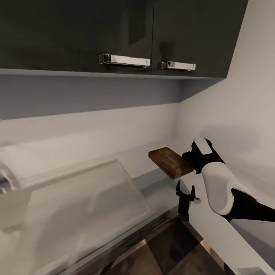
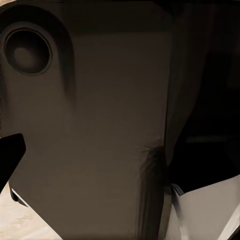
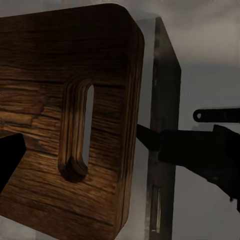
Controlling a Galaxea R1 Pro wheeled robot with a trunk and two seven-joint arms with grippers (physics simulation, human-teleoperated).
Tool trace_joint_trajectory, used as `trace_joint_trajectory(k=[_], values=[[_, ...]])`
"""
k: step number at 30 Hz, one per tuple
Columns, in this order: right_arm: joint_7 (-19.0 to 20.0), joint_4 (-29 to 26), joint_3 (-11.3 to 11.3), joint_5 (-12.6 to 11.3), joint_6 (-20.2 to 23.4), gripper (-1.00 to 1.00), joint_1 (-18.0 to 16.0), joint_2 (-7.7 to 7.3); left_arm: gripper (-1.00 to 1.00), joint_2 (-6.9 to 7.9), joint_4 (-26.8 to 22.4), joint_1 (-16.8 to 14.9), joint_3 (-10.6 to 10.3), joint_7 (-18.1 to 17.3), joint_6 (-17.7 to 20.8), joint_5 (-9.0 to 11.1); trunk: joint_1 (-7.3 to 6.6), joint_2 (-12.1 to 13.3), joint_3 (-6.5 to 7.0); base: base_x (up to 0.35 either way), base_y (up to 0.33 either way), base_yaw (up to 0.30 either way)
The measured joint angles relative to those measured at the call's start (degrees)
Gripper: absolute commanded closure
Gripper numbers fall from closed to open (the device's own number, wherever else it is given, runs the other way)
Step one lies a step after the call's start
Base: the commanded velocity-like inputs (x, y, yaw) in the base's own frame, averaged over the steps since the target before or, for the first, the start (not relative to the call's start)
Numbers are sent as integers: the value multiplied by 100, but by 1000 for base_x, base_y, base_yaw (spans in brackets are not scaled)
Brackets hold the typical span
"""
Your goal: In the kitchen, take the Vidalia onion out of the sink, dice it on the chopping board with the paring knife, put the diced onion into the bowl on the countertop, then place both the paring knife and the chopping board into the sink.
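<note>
The dark-brown chopping board (image 1: 170, 162) hangs tilted in the air over the grey countertop (image 1: 162, 191), just right of the sink (image 1: 128, 179). My right gripper (image 1: 188, 160) is shut on the board's right end. In the right wrist view the board (image 3: 65, 125) is close up with its slot handle, one dark finger (image 3: 10, 160) in front of it and a dark cabinet front behind. Below the board, a black forked part that looks like my left gripper (image 1: 185, 188) points upward, its fingers apart and empty. One dark finger (image 2: 10, 155) shows in the left wrist view.
Dark upper cabinets (image 1: 114, 34) with chrome handles hang overhead. The white wall (image 1: 236, 114) closes the corner at the right. A chrome tap (image 1: 5, 179) sits at the sink's far left. My right forearm (image 1: 219, 189) reaches in from the lower right.
</note>
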Motion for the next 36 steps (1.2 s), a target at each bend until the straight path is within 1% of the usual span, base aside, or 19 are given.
trace_joint_trajectory(k=[12,36], values=[[0,0,4,0,0,-100,1,0,-100,2,0,0,0,0,1,1,0,0,0,51,0,0],[0,0,7,0,0,-100,0,0,-100,2,0,0,0,0,3,1,0,0,0,11,0,0]])
